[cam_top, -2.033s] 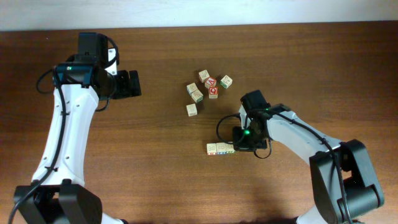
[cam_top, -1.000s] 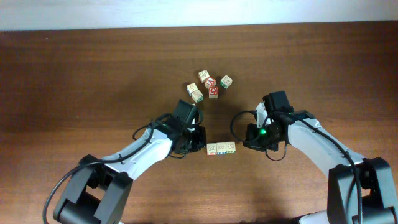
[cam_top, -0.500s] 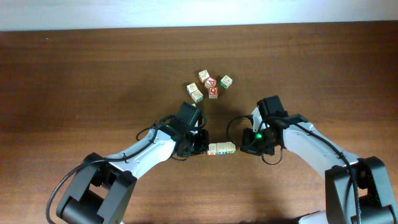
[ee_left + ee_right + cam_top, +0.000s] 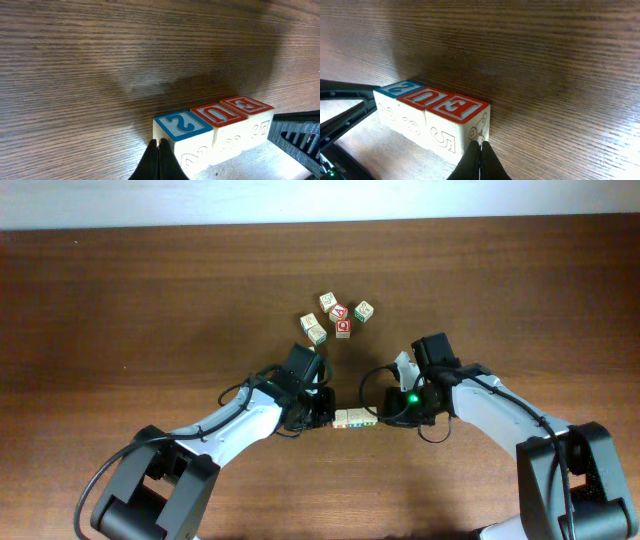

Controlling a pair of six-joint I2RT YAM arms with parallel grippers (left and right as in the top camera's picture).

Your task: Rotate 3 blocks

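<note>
Three pale wooden blocks lie side by side in a row (image 4: 356, 419) on the table. In the left wrist view the blue-topped block (image 4: 182, 125) is nearest, then two red-topped ones (image 4: 217, 114) (image 4: 247, 105). My left gripper (image 4: 158, 145) is shut, its tips against the blue block's lower corner. It sits at the row's left end (image 4: 330, 418). My right gripper (image 4: 481, 145) is shut too, tips touching the corner of the red-topped end block (image 4: 460, 107). It stands at the row's right end (image 4: 383, 416). Neither gripper holds anything.
A cluster of several other cubes (image 4: 318, 330) lies farther back, among them two red-faced ones (image 4: 339, 312) (image 4: 343, 328). Both arms reach in from the near side toward the row. The left gripper's black body (image 4: 345, 105) shows in the right wrist view.
Both shut grippers have closed in on the row's two ends, the left from the left and the right from the right. The row has barely moved.
</note>
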